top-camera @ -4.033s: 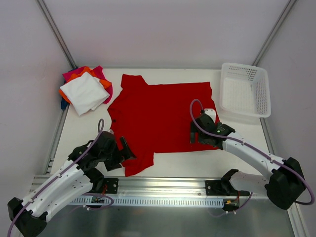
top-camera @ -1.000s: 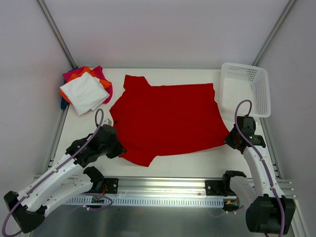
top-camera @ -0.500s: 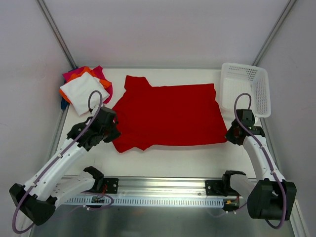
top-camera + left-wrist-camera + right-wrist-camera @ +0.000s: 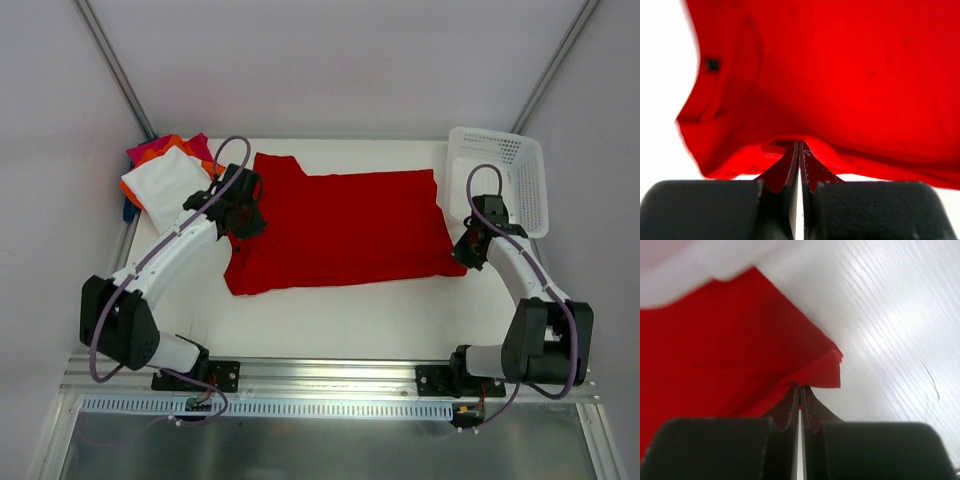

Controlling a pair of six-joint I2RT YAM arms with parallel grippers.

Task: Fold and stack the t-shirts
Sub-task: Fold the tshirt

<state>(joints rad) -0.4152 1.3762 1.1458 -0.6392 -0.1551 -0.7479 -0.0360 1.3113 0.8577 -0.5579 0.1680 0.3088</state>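
Note:
The big red t-shirt point(image 4: 340, 230) lies across the middle of the table, its near part folded up over the rest. My left gripper point(image 4: 243, 222) is shut on the shirt's left edge, the red cloth point(image 4: 805, 90) pinched at its tips point(image 4: 799, 144). My right gripper point(image 4: 462, 255) is shut on the shirt's right corner point(image 4: 832, 371), cloth nipped between its tips point(image 4: 800, 386). A pile of folded t-shirts point(image 4: 170, 180), white on top of orange and magenta, sits at the far left.
A white mesh basket point(image 4: 500, 180) stands at the far right, close behind my right arm. Metal frame rails run along the table's left and right sides. The near strip of the white table point(image 4: 340, 320) shows bare.
Both grippers have carried the shirt's near edge away from me, over the rest of the shirt. The left arm swung far up the table toward the folded pile.

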